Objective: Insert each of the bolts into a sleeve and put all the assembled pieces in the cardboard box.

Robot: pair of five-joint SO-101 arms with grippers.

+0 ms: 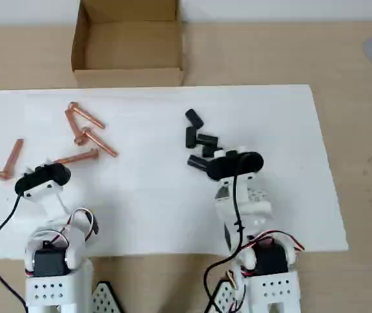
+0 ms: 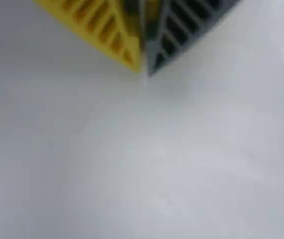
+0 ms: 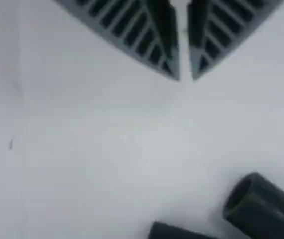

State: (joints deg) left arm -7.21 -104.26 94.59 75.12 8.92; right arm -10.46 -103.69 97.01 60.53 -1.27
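Both empty; left pincer (image 2: 143, 69) tips together; right pincer (image 3: 184, 74) all but closed, near sleeve (image 3: 261, 209)

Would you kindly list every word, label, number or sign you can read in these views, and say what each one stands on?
None can be read. The cardboard box has plain walls. The bolts and the sleeves show no markings that I can make out. The white sheet is blank, save a tiny dark speck in the right wrist view, too small to read.
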